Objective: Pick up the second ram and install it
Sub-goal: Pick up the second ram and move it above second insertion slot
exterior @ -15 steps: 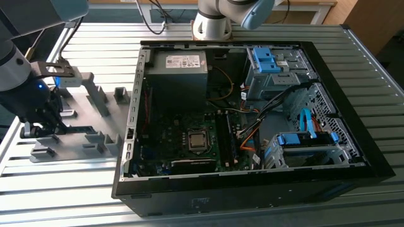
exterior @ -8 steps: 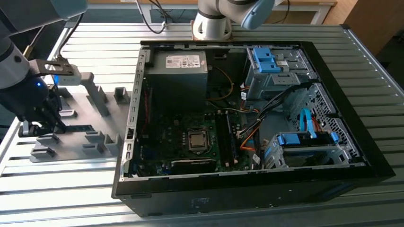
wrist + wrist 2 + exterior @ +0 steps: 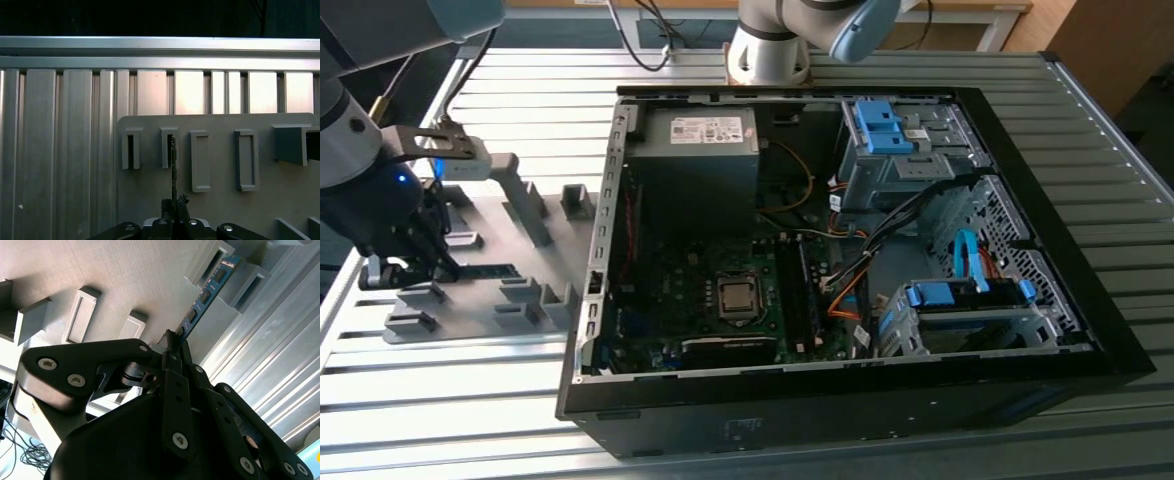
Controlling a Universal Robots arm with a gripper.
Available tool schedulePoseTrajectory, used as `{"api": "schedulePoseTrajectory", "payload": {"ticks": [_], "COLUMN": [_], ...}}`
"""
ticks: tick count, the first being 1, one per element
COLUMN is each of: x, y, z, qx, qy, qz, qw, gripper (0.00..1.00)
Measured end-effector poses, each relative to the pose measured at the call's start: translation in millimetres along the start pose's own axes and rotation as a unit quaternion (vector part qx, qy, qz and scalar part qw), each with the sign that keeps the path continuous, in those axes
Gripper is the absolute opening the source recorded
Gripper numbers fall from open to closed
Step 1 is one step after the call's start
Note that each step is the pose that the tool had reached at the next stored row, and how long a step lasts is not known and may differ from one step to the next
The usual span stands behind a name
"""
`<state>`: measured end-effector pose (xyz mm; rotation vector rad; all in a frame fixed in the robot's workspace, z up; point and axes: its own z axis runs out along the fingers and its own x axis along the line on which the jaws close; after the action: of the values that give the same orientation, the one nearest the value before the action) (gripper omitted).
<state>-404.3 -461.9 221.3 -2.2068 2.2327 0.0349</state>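
The gripper (image 3: 172,341) pinches the near end of the ram stick (image 3: 206,292), its far end free above the gray tray (image 3: 100,280); so off-centre a hold could make it twist or snag.

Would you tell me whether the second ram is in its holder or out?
Out: the second ram is held on edge with its far end clear of the grey holder's slot, the end effector closed on its near end.
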Motion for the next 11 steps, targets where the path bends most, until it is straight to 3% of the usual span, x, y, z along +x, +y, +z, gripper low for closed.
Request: {"api": "schedulePoseTrajectory", "payload": {"ticks": [7,11], "x": [0.0,-0.1], "y": [0.1,0.1], "z": [-1.0,-7.2], "qx": [-0.0002,0.0], "qy": [0.0001,0.0], "qz": [0.0,0.0], "qw": [1.0,1.0], "gripper": [0.14,0.14]}}
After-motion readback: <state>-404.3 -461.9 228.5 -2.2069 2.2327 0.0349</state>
